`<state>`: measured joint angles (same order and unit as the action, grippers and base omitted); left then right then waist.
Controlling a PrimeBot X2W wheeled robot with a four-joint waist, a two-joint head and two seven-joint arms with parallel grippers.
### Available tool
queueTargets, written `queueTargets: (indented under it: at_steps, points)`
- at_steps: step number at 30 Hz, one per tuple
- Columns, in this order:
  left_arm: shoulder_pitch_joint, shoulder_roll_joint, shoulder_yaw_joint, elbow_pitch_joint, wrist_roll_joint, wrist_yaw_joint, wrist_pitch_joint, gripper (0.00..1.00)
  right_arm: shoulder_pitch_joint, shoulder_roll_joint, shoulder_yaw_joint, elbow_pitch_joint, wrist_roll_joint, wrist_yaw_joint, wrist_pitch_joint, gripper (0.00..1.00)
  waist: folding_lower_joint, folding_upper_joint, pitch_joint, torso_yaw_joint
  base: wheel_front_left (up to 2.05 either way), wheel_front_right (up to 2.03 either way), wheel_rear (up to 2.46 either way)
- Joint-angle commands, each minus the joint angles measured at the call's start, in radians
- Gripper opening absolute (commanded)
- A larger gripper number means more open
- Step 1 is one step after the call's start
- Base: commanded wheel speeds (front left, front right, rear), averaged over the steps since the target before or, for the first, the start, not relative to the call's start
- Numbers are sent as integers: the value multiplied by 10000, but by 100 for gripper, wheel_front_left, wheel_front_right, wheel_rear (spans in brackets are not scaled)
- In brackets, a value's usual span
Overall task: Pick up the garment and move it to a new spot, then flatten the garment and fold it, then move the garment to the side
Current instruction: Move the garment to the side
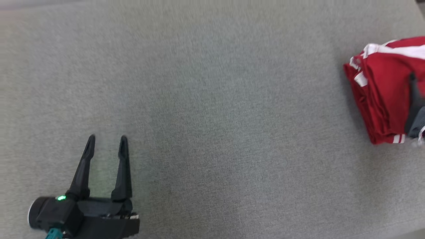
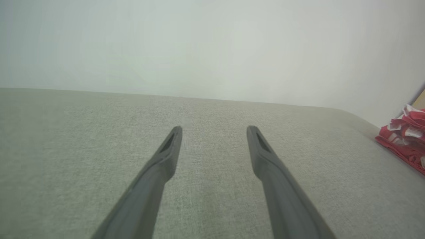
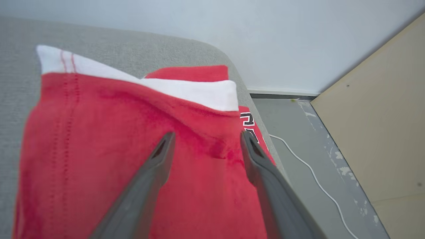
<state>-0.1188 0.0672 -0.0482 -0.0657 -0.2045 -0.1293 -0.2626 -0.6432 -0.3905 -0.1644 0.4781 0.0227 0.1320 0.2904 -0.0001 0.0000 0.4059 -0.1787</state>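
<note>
The garment is red with white trim and lies folded in a thick stack at the far right of the grey fabric surface. In the right wrist view my right gripper is open just over the garment, with its fingers apart and no cloth pinched between them. In the head view one dark finger of that gripper rests over the stack's right side. My left gripper is open and empty at the lower left, far from the garment. In the left wrist view my left gripper points across bare fabric, and the garment sits at the right edge.
The garment lies close to the surface's rounded right corner. Beyond that edge is a grey floor with a white cable and a pale wooden panel. A white wall stands behind the surface.
</note>
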Motion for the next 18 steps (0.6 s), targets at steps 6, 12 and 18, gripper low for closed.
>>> queueTargets:
  at_steps: [6, 12, 18]
  points:
    - [763, -138, 413, 321, -142, -18, -24, 100, 1608, 494, 315, -1682, 955, -27, -906, 100, 1, 0, -1617, 388, 0, 0, 0]
    - [1450, -169, 753, 627, -267, 61, -26, 100, 3470, 1052, 363, -3308, 1304, -27, -2298, 100, 1, 0, -2618, 823, 0, 0, 0]
    - [2063, -171, 956, 1120, -341, 141, -24, 100, 5258, 1947, 737, -4036, 1453, -27, -3358, 100, 1, 0, -3484, 1191, 0, 0, 0]
